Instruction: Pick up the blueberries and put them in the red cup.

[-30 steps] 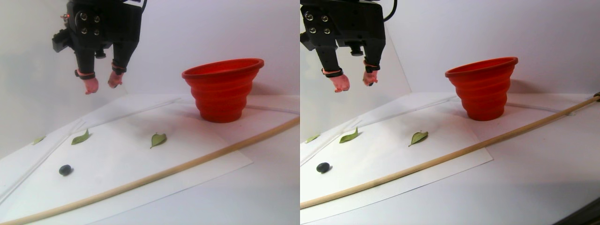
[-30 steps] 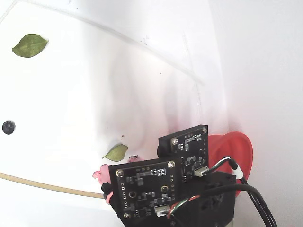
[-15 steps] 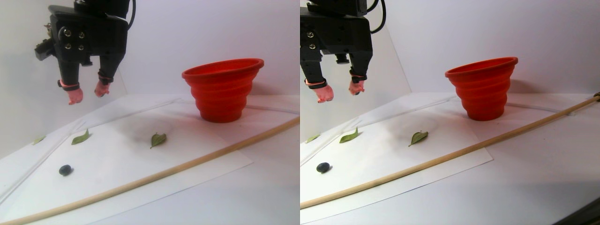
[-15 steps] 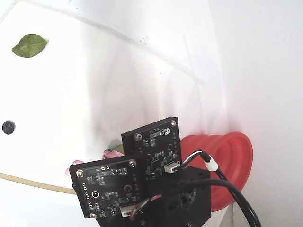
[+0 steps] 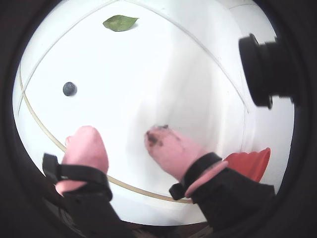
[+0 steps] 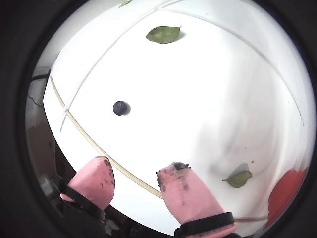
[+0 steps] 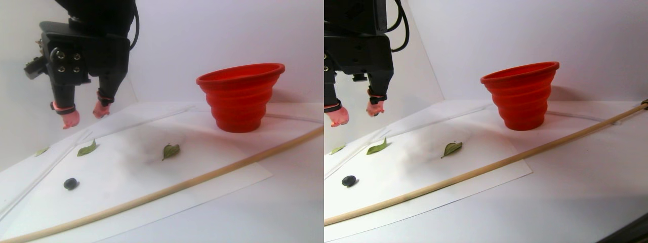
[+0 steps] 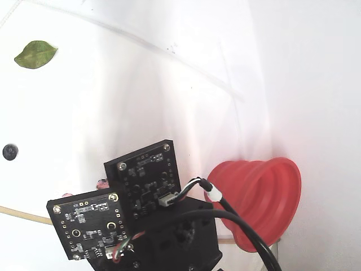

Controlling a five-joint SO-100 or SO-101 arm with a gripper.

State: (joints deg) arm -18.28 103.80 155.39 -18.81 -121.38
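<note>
A single dark blueberry (image 7: 71, 184) lies on the white paper at the near left of the stereo pair view; both wrist views show it ahead of the fingers (image 5: 69, 89) (image 6: 120, 107). The red cup (image 7: 240, 96) stands upright at the back right, and its ribbed side (image 8: 262, 197) shows in the fixed view. My gripper (image 7: 85, 117) hangs in the air at the far left, well above the paper and behind the berry. It is open, and its pink stained fingertips (image 6: 176, 173) hold nothing. What is inside the cup is hidden.
A long thin wooden stick (image 7: 202, 174) lies diagonally across the paper between the berry and the near table. Green leaves (image 7: 171, 150) (image 7: 87, 149) (image 7: 41, 151) lie flat on the paper. White walls stand close behind and to the left.
The arm has swung left and lower, away from the red cup and toward the berry's side. The gripper stayed open and empty. The berry, leaves and cup have not moved.
</note>
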